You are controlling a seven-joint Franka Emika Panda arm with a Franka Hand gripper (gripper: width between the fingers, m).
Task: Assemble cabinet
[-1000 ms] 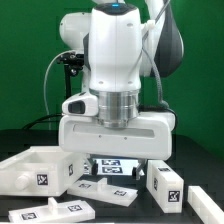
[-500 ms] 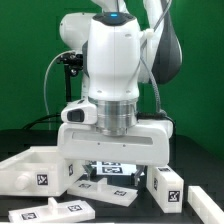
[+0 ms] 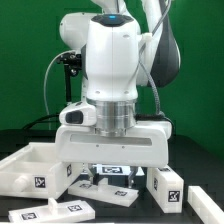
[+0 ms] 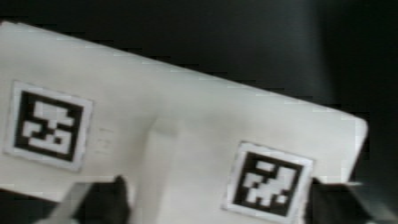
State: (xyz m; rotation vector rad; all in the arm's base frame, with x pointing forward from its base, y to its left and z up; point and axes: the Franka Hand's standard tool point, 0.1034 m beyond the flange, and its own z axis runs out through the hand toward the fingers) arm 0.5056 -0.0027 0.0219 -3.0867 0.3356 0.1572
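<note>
While my gripper [image 3: 112, 166] hangs low over the middle of the black table [image 3: 20, 142], the cabinet lies around it in loose white parts, each marked with small black-and-white tags. On the exterior view's left a box-shaped part [image 3: 30, 172] rests on the table, with one tag on the side that faces the camera. Near the front edge a flat piece [image 3: 50, 209] lies with two tags on its upper face. On the exterior view's right stands a block [image 3: 166, 186] with several tags, and one more white part [image 3: 207, 200] is cut by the border of the picture. Directly under my wide white hand I see a tagged white surface [image 3: 112, 178], but my own body hides most of it and I cannot say which part it is.

From the wrist view, a cabinet panel [image 4: 169, 110] fills most of the picture, with the dark table behind it. It carries two tags, and a raised handle stands up from its face between them. My two dark fingertips [image 4: 98, 200] stand well apart, one on each side of a portion of this panel, so the panel is between my jaws. Whether the pads press on it or only stand beside it, I cannot tell, because the picture is blurred there.
</note>
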